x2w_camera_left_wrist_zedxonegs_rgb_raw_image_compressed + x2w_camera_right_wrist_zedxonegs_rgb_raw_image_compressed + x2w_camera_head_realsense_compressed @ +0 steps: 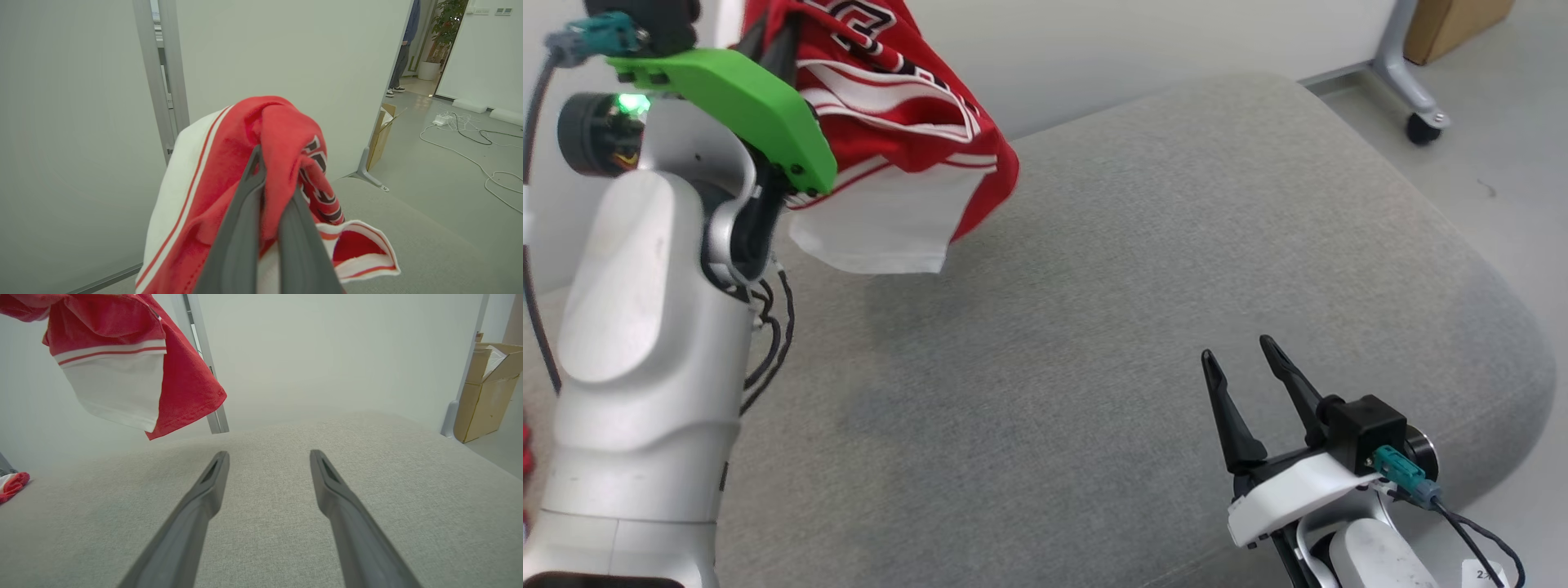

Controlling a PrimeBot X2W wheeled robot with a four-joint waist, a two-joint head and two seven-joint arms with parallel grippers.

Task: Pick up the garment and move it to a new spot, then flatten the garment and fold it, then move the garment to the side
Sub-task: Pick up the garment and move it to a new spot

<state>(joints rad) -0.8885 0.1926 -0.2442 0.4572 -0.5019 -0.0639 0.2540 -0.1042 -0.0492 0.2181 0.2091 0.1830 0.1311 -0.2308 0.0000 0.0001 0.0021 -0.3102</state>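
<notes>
Left arm raised at the head view's left, pale forearm upright, wrist bent over at the green mount, dark fingers pointing up and away. Left tool [781, 47] is clamped on a bunched fold of the red-and-white jersey [890, 106]. In the left wrist view the cloth drapes over and between the two fingers [245, 212], which sit nearly together.

The jersey hangs in the air off that tool, clear of the grey fabric worktop [1135, 269]. Its white hem panel and one red corner dangle lowest, over the worktop's far-left part. Dark lettering on the red, too folded to read.

Right arm low at the lower right, fingers aimed up the view and held well above the worktop. Right tool [1237, 349] is spread wide and empty, with bare grey fabric between the fingers [196, 506], well apart from the jersey.

Small red cloth scrap [12, 486] at the worktop's left edge. Cardboard box [486, 392] on the floor past the far right corner, beside a caster wheel [1423, 128].
</notes>
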